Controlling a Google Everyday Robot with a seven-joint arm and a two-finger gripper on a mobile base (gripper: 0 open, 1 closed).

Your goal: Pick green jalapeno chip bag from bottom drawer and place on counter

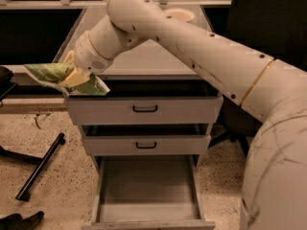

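My gripper (72,76) is shut on the green jalapeno chip bag (50,73) and holds it in the air at the front left corner of the counter (144,61), level with its edge. The bag is wrinkly green with pale patches and sticks out to both sides of the pale fingers. My white arm reaches across the counter from the right. The bottom drawer (148,190) is pulled out and open below, a long grey tray with nothing showing in it.
Two grey drawer fronts with black handles (145,109) sit above the open drawer. A white bowl (178,15) stands at the counter's back right. A black bar (41,166) lies on the speckled floor to the left. A dark chair stands at the right.
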